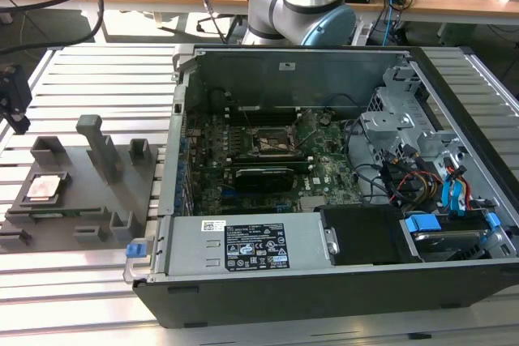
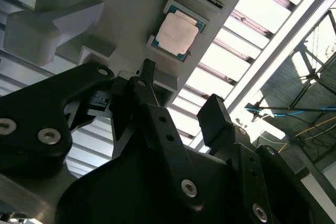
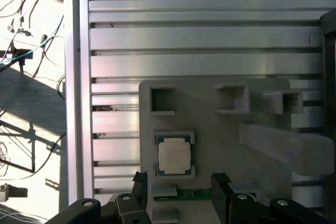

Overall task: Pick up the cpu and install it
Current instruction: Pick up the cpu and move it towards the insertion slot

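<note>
Status: gripper (image 3: 180, 184) is hanging above the grey fixture plate (image 3: 210, 129), jaws partly open and carrying nothing. In both wrist views the fingers (image 3: 219, 187) are sitting clear of the plate, not touching anything.

The cpu (image 3: 174, 157) is lying flat, metal lid up, in its nest on the fixture plate. In the exterior view the nest is sitting at the end of the plate away from the PC case (image 1: 324, 281). In the first wrist view, two opposite cpu edges are butting against the nest's raised lips and the other two are looking exposed. The open fingers are straddling roughly that line, but short of the nest rather than over it.

Install not started: the socket (image 1: 272, 142) is sitting inside the case, well apart from the plate, and looking unoccupied from here.

Handling, my read:
- Light, thin, rigid. Weight is not the issue, alignment is.
- The lid is looking smooth and shiny, so I'm expecting it to be slippery. A flat-pad pinch on it could let the part rotate.
- The underside contacts and thin substrate rim are fragile, so I'm treating this as a low-force grasp.
- Best hold: the two exposed side edges, pads square to them and centred along the edge so the part is staying level.
- The nest lips are limiting access on the other two edges. I can't tell how much clearance the fingers are getting beside the part.
</note>
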`<action>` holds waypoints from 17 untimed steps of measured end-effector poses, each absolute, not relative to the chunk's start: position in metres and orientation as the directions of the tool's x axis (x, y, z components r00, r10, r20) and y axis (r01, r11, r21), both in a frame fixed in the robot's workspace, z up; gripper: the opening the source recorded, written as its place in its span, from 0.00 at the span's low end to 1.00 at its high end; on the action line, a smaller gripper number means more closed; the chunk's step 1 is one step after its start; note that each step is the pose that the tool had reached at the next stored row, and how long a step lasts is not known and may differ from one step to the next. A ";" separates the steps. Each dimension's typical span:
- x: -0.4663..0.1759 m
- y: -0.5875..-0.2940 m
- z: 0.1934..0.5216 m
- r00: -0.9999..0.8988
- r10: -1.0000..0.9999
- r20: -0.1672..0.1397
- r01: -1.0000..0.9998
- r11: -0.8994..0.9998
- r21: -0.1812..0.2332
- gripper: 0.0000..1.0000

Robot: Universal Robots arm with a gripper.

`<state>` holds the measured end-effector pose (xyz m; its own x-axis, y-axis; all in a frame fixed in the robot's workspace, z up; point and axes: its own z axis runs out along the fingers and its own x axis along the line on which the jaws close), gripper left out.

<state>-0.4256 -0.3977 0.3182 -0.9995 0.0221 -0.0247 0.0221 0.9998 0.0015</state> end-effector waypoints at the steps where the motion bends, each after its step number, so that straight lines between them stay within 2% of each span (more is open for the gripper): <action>1: -0.426 -0.398 0.318 -0.999 0.022 -0.025 0.022 1.000 0.001 0.60; 17: -0.426 -0.398 0.310 -0.999 0.022 -0.025 0.022 1.000 0.001 0.60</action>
